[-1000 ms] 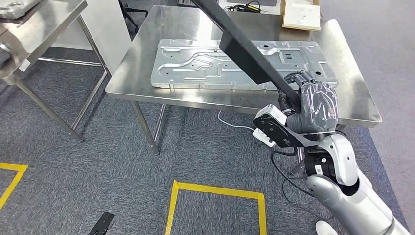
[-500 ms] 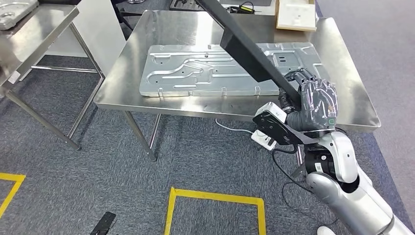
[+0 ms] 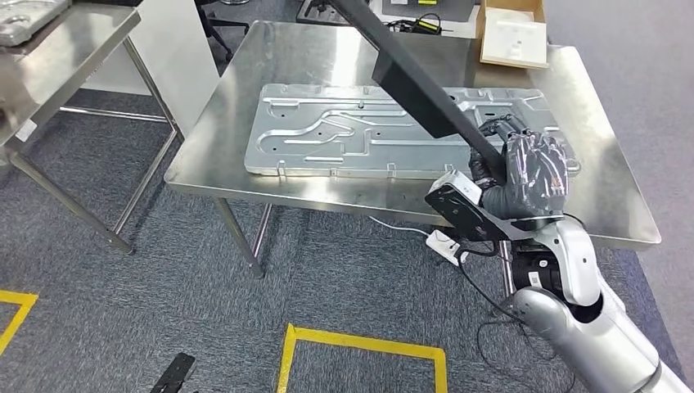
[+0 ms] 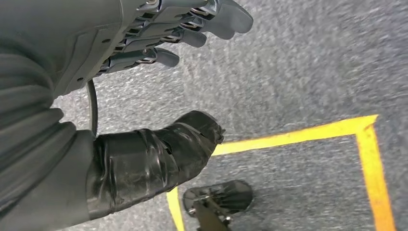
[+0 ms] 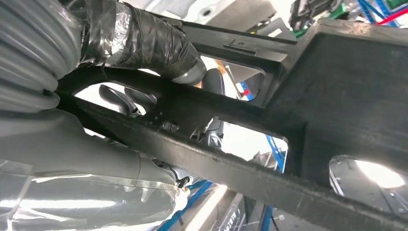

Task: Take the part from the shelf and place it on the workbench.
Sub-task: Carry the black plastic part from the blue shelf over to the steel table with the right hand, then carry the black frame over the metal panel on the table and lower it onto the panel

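Observation:
My right hand (image 3: 524, 173) grips the lower end of a long black plastic part (image 3: 409, 78), which slants up and away over the steel workbench (image 3: 245, 123) toward the top of the head view. The right wrist view shows the part (image 5: 269, 139) as a black frame with cut-out openings, my taped thumb (image 5: 144, 43) pressed on it. The hand hangs above the workbench's near right edge. My left hand (image 4: 159, 91) hangs over the carpet with fingers apart and nothing in it.
A large stamped metal panel (image 3: 327, 139) lies flat on the workbench. A cardboard box (image 3: 511, 37) sits at its far right corner. A second steel table (image 3: 65, 41) stands to the left. Yellow floor tape (image 3: 360, 340) and a white power strip (image 3: 442, 244) lie below.
The whole picture has shifted as the camera moved; the workbench now sits slightly lower and to the right. My right hand keeps its hold on the black part.

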